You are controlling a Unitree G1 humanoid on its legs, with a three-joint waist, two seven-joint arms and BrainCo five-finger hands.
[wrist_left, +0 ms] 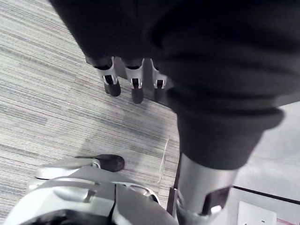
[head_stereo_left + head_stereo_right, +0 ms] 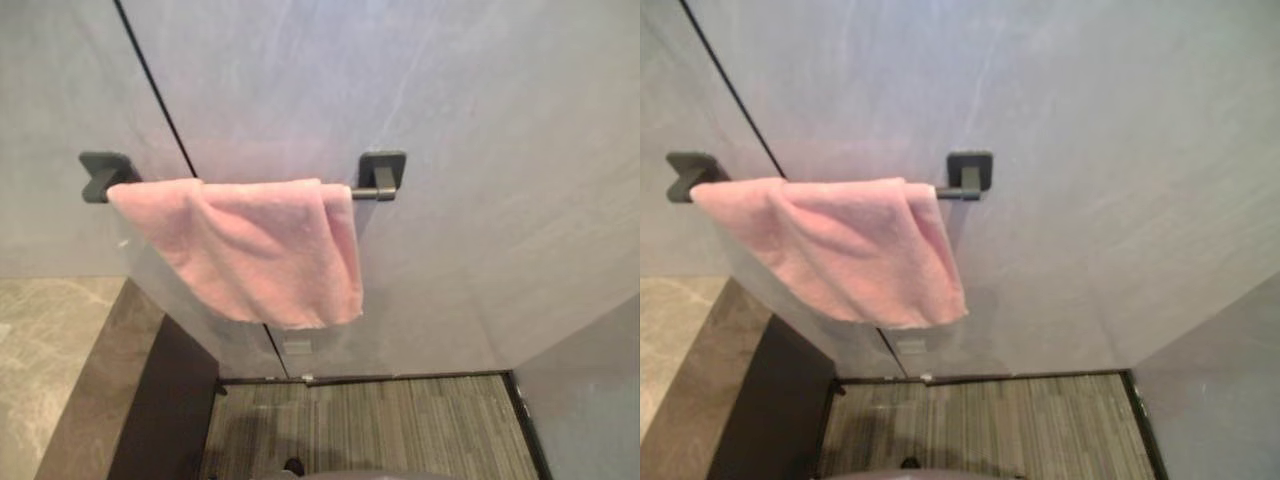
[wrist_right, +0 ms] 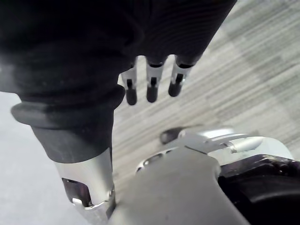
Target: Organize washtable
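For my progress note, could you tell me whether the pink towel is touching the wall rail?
Touching: in the left eye view the pink towel hangs draped over the dark rail.

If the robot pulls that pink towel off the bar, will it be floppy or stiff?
Probably floppy: the pink towel sags in soft folds over the dark bar, so it would likely droop when lifted. It looks light for its size. It merely drapes there, so a tug should slide it off.
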